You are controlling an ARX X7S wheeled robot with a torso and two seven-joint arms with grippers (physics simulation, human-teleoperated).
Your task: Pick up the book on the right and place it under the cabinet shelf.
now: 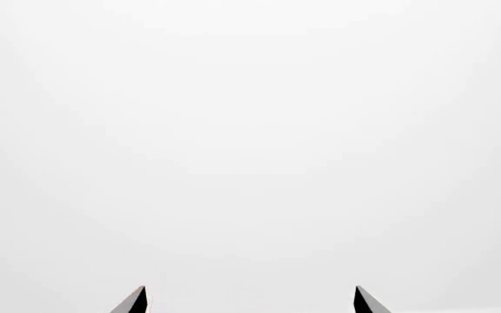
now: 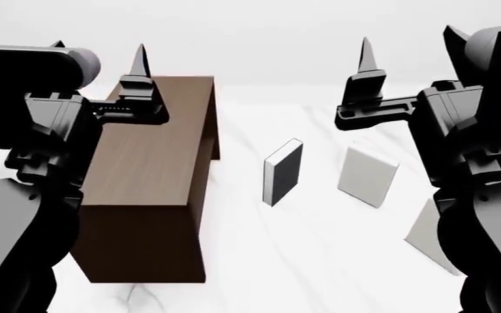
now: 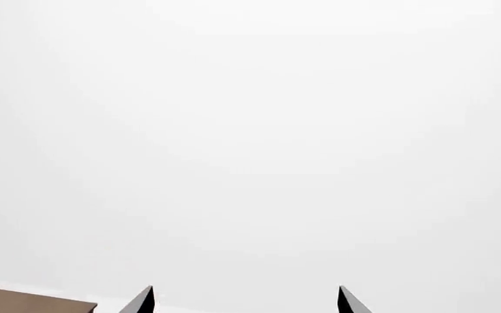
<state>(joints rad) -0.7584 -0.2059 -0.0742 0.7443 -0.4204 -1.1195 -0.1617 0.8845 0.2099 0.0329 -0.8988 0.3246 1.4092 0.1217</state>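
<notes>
Both arms fill the near edges of the head view, raised with forearms up and wrists bent so the fingers point upward. Taking the cabinet [image 2: 151,189] as the landmark: the left arm rises beside and partly before its left edge, and the left gripper [image 2: 139,65] shows one pointed finger above the cabinet's far top corner. In the left wrist view two dark fingertips [image 1: 133,301] stand well apart against blank white, so that claw is released and holds nothing.

This tall dark brown wood-grain box stands on the white marbled table [image 2: 286,254]; its shelf cannot be seen from here. Right of the cabinet a black-covered book [image 2: 283,172] with white pages stands upright. Farther right stands a pale book [image 2: 368,176], tilted. Farthest right from the cabinet is the book [image 2: 426,235] of the task, pale and leaning, half hidden by the right arm.

High above those books the right gripper [image 2: 366,59] points upward. Its fingertips [image 3: 349,301] sit wide apart in the right wrist view, released, with a brown corner of the cabinet at the frame's edge.
</notes>
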